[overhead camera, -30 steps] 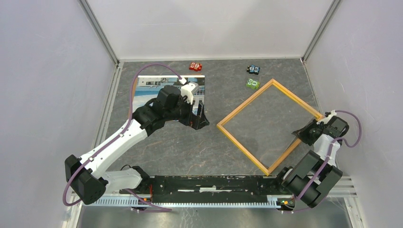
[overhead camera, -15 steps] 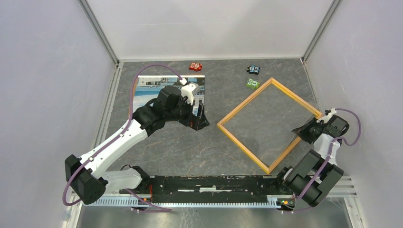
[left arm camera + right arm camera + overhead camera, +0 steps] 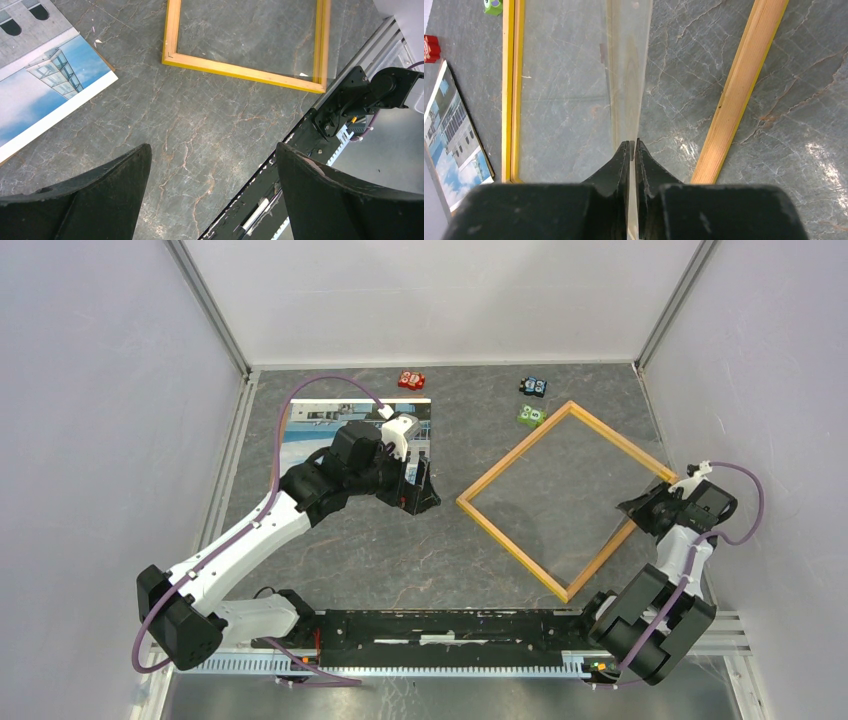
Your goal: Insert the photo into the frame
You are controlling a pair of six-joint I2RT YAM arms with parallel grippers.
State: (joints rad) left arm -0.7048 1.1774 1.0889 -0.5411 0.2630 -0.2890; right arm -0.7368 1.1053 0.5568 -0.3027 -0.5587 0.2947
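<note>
The photo (image 3: 305,430) of a white building and blue sky lies face up at the back left, partly under my left arm. It also shows in the left wrist view (image 3: 45,95) and the right wrist view (image 3: 454,135). The yellow-orange frame (image 3: 510,465) lies flat as a diamond at the centre right, and shows in both wrist views (image 3: 240,72) (image 3: 736,95). My left gripper (image 3: 422,485) (image 3: 212,147) is open and empty, above bare table between photo and frame. My right gripper (image 3: 632,510) (image 3: 632,142) is shut on the edge of a clear pane (image 3: 624,75), which tilts up over the frame's opening.
Three small toys sit at the back: a red one (image 3: 411,379), a black-and-blue one (image 3: 534,387) and a green one (image 3: 531,417) beside the frame's far corner. A thin brown edge shows under the photo (image 3: 107,64). Walls close in left, right and back.
My right wrist has shifted slightly up and toward the back, still shut on the clear pane; the frame's near corner has shifted a little. My left arm has not moved.
</note>
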